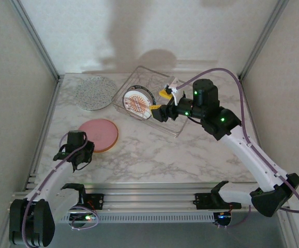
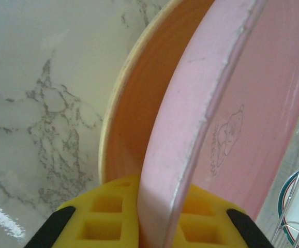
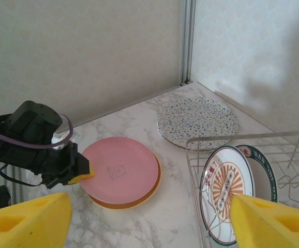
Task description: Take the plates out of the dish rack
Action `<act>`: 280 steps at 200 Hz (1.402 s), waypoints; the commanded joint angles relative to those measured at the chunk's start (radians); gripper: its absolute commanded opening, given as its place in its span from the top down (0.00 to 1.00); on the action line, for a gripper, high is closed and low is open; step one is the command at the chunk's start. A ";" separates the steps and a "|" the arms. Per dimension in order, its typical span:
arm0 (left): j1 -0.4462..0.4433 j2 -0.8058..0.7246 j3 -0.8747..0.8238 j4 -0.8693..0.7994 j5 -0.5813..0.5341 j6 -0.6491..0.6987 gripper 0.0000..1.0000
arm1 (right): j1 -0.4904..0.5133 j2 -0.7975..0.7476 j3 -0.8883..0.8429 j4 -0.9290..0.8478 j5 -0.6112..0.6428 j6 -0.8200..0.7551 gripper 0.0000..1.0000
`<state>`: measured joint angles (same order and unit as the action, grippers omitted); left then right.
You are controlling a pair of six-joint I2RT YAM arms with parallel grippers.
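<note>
Three plates out as far as we can see, and the rack [image 1: 147,77] isn't cleared yet. Just beside the rack's left end, the speckled plate [image 1: 95,93] lies flat on the tabletop [image 1: 165,155]. Nearer the arms than the rack, and off to its left, the pink plate [image 1: 98,132] lies on top of the orange plate [image 2: 134,113], with the orange rim peeking out along one side. The left gripper [image 2: 157,212] is at the edge of that stack farthest from the rack. Its yellow pads are pressed to either face of the pink rim, pinching it. We'd judge the pink plate is down and only needs letting go.

In the rack itself, the sunburst plate [image 1: 137,102] stands on edge among the tines, leaning a little. A dark-banded rim shows just behind it — second plate or not, we cannot tell. The right gripper [image 3: 150,206] hovers by the rack, pads spread wide and holding nothing, with the sunburst plate just below and to one side.

So by our count there's at least one plate left to lift out. That looks like the right arm's job — catching the thin upright rim squarely between those pads.
</note>
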<state>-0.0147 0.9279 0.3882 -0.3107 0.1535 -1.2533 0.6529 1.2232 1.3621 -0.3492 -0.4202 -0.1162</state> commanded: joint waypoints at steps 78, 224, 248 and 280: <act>0.012 0.040 -0.036 0.098 0.067 0.002 0.91 | 0.015 0.019 0.031 0.004 0.004 0.016 0.20; 0.012 0.021 0.069 -0.059 0.105 0.033 0.48 | 0.020 0.050 0.051 0.000 0.035 0.013 0.20; 0.012 -0.005 0.071 -0.089 0.112 0.031 0.48 | 0.019 0.053 0.053 -0.004 0.043 0.012 0.20; 0.012 -0.029 0.073 -0.118 0.118 0.028 0.48 | 0.019 0.059 0.055 -0.005 0.045 0.013 0.20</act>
<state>-0.0113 0.9245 0.4313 -0.3737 0.2546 -1.2312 0.6640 1.2743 1.3788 -0.3561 -0.3862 -0.1116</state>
